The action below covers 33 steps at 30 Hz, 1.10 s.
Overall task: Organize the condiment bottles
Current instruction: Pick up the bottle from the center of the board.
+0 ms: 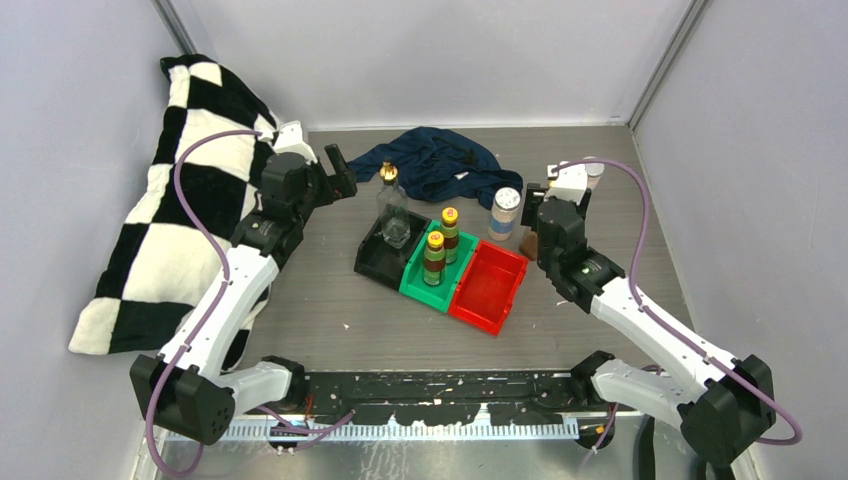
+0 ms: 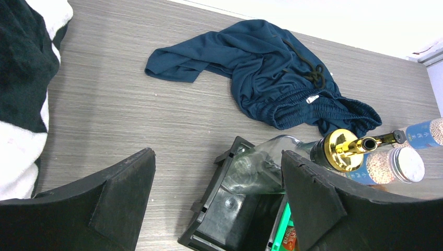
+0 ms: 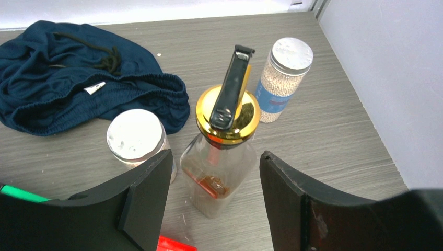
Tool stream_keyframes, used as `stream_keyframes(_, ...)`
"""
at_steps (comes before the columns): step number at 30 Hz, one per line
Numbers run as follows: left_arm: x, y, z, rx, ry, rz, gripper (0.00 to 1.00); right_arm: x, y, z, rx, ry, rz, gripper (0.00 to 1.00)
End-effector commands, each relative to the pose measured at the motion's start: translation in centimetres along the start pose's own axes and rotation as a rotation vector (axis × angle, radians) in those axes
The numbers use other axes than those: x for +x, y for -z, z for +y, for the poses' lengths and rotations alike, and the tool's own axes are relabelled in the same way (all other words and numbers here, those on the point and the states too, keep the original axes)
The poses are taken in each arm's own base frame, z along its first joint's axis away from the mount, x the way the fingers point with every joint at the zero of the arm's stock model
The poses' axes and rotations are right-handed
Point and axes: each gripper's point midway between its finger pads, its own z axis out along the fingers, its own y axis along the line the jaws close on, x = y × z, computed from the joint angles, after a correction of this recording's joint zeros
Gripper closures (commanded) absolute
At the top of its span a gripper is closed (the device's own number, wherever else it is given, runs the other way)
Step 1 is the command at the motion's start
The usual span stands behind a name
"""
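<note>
A clear glass bottle (image 1: 393,218) with a gold pourer stands in the black bin (image 1: 376,262); it also shows in the left wrist view (image 2: 266,167). Two dark yellow-capped bottles (image 1: 436,256) (image 1: 450,232) stand in the green bin (image 1: 417,286). The second glass bottle (image 3: 224,157) stands on the table between the open jaws of my right gripper (image 3: 215,157), which do not touch it. One white-capped jar (image 3: 137,138) stands just left of it, another (image 3: 284,78) farther back right. My left gripper (image 2: 217,157) is open and empty, above the table left of the black bin.
The red bin (image 1: 488,287) lies beside the green one, with nothing in it. A dark blue cloth (image 1: 435,165) lies behind the bins. A black-and-white checkered cushion (image 1: 190,200) leans at the left wall. Grey walls close in both sides and the back.
</note>
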Motion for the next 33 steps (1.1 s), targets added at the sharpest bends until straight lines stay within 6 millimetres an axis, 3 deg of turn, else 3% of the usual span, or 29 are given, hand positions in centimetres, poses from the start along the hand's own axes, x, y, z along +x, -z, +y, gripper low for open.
stream_keyframes(1,-1.3,0.3,-0.8,0.034,0.014,-0.053,0.1,-2.0,-0.8,-0.1,0.036,-0.048,-0.076,0.34)
stream_keyframes(17,-1.1,-0.1,-0.8,0.033,0.011,-0.043,0.1,-0.9,-4.2,-2.0,0.088,-0.134,-0.044,0.43)
stream_keyframes(21,-1.0,-0.2,-0.8,0.031,0.011,-0.041,0.1,-1.0,-4.8,-1.8,0.083,-0.14,-0.038,0.6)
stream_keyframes(26,-1.0,-0.2,-0.8,0.03,0.012,-0.041,0.1,-1.5,-5.0,-1.7,0.082,-0.144,-0.043,0.98)
stream_keyframes(33,-0.9,-0.3,-0.8,0.032,0.014,-0.039,0.1,-2.9,-4.7,-1.7,0.073,-0.153,-0.058,0.99)
